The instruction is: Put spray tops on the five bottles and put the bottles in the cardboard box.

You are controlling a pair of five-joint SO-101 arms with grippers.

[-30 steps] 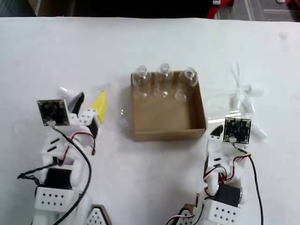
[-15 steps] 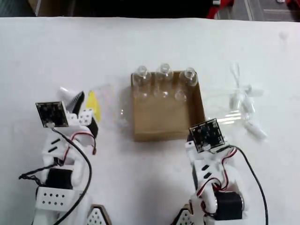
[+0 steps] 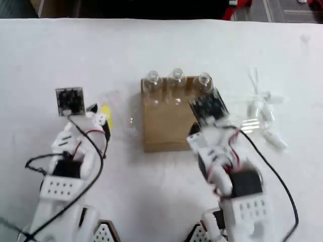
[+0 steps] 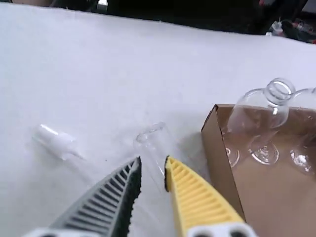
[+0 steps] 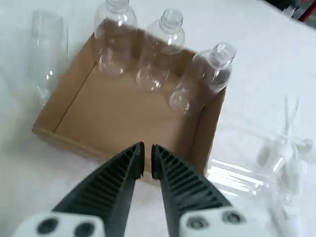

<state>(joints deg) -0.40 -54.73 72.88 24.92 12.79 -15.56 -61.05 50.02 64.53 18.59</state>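
Done: 3 bottles (image 5: 163,42) stand in the box (image 5: 113,113), in a row along the wall farthest from the arms. Their necks are open, with no top fitted.
Left to do: as I judge it, all 5 bottles need tops, and 2 are not boxed yet.
Left bottle (image 4: 154,140): lies on the surface (image 3: 161,45) just beside the box's left wall.
Right bottle (image 5: 232,175): lies on the surface just beside the right wall.
Spray tops (image 5: 284,155): a loose cluster right of the box, beyond the right bottle.
Lone top (image 4: 55,140): lies on the surface left of the left bottle.
Left end effector (image 4: 153,165): jaws slightly apart and empty, tips near the left bottle.
Right end effector (image 5: 147,148): over the box's near wall, all but closed and empty.
Materials: the bottles are clear, glossy and round-shouldered with narrow necks. The tops are white plastic with thin dip tubes. The box is shallow, matte brown cardboard. The surface is plain white. The jaws are ribbed.
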